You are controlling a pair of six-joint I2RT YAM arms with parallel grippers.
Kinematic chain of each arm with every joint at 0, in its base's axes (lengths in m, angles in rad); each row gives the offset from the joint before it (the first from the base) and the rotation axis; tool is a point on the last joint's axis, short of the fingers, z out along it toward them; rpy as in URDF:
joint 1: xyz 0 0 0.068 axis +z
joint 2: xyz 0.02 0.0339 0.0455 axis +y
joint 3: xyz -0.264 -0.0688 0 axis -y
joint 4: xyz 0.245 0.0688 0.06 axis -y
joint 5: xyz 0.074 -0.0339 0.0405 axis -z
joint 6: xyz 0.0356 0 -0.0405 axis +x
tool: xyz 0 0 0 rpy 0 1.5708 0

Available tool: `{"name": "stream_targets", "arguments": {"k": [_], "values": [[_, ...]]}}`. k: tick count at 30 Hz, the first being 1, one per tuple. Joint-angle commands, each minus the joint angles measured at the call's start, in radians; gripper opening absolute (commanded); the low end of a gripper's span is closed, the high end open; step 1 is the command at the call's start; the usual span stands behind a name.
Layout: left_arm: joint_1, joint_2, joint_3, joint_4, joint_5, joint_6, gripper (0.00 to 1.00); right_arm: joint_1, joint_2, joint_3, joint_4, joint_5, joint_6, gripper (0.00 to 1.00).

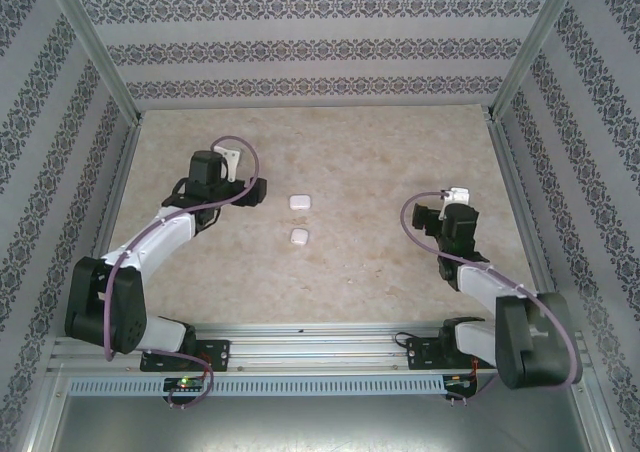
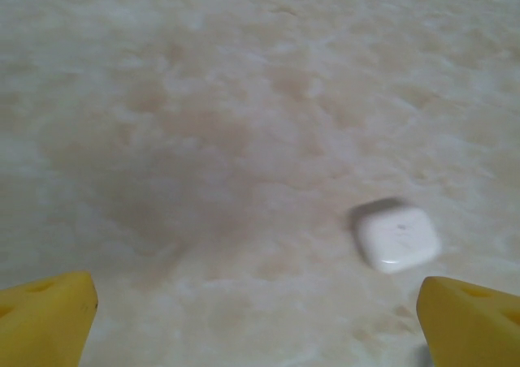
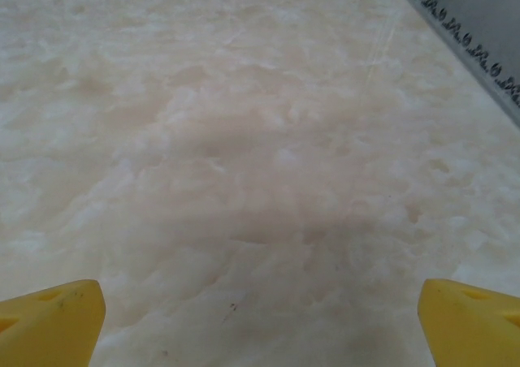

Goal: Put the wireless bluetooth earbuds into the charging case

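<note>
Seeing the left jaws and right jaws both wide and empty, I judge the far charging case [image 1: 298,202] and near charging case [image 1: 299,237], lying mid tabletop [image 1: 380,172], light, rigid, slippery, best pinched across opposite edges.

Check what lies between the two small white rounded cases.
Nothing: the top view shows bare beige marbled tabletop between the far small white rounded case and the near case.
</note>
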Motion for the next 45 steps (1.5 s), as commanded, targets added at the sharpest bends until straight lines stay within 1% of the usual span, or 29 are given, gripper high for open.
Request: {"name": "stream_targets", "arguments": {"k": [1, 4, 6, 8, 9, 11, 12, 14, 16, 17, 18, 22, 23, 24, 25, 27, 28, 29, 31, 45], "values": [[0.015, -0.040, -0.126, 0.199, -0.131, 0.076, 1.00, -0.017, 0.069, -0.004, 0.275, -0.053, -0.044, 0.98], [0.029, -0.064, -0.257, 0.393, -0.185, 0.093, 1.00, -0.027, 0.162, 0.002, 0.378, -0.048, -0.043, 0.98], [0.051, -0.063, -0.307, 0.476, -0.192, 0.091, 1.00, -0.032, 0.237, 0.000, 0.453, -0.044, -0.031, 0.98], [0.076, -0.050, -0.322, 0.500, -0.192, 0.076, 1.00, -0.031, 0.312, -0.007, 0.544, -0.040, -0.028, 0.98], [0.086, -0.040, -0.314, 0.475, -0.181, 0.079, 1.00, -0.031, 0.329, -0.003, 0.566, -0.037, -0.026, 0.98], [0.098, -0.019, -0.335, 0.508, -0.157, 0.105, 1.00, -0.031, 0.292, 0.035, 0.423, -0.033, -0.025, 0.98], [0.103, -0.008, -0.354, 0.555, -0.150, 0.119, 1.00, -0.028, 0.289, 0.067, 0.388, -0.034, -0.029, 0.98], [0.116, 0.016, -0.397, 0.660, -0.146, 0.137, 1.00, -0.022, 0.309, 0.059, 0.442, -0.024, -0.034, 0.98], [0.131, 0.053, -0.454, 0.822, -0.146, 0.144, 1.00, -0.019, 0.293, 0.071, 0.388, -0.016, -0.038, 0.98], [0.141, 0.070, -0.467, 0.850, -0.148, 0.130, 1.00, -0.015, 0.299, 0.069, 0.402, -0.013, -0.043, 0.98], [0.155, 0.095, -0.488, 0.903, -0.132, 0.118, 1.00, -0.011, 0.302, 0.065, 0.417, -0.009, -0.047, 0.98], [0.190, 0.223, -0.570, 1.206, -0.081, 0.099, 1.00, -0.008, 0.299, 0.068, 0.407, -0.011, -0.050, 0.98], [0.193, 0.202, -0.561, 1.164, -0.080, 0.091, 1.00, -0.008, 0.298, 0.069, 0.403, -0.010, -0.049, 0.98], [0.197, 0.177, -0.531, 1.057, -0.072, 0.085, 1.00, -0.008, 0.299, 0.068, 0.405, -0.011, -0.049, 0.98], [0.200, 0.188, -0.498, 1.006, -0.052, 0.091, 1.00, -0.008, 0.298, 0.068, 0.405, -0.011, -0.049, 0.98], [0.207, 0.188, -0.463, 0.943, -0.058, 0.079, 1.00, -0.008, 0.299, 0.068, 0.405, -0.011, -0.050, 0.98], [0.208, 0.193, -0.457, 0.935, -0.080, 0.071, 1.00, -0.010, 0.299, 0.068, 0.405, -0.011, -0.050, 0.98], [0.208, 0.200, -0.464, 0.964, -0.082, 0.072, 1.00, -0.008, 0.298, 0.069, 0.405, -0.011, -0.050, 0.98], [0.208, 0.195, -0.464, 0.953, -0.089, 0.071, 1.00, -0.008, 0.299, 0.068, 0.405, -0.010, -0.052, 0.98], [0.208, 0.196, -0.467, 0.961, -0.069, 0.078, 1.00, -0.009, 0.300, 0.070, 0.404, -0.010, -0.050, 0.98]]}}
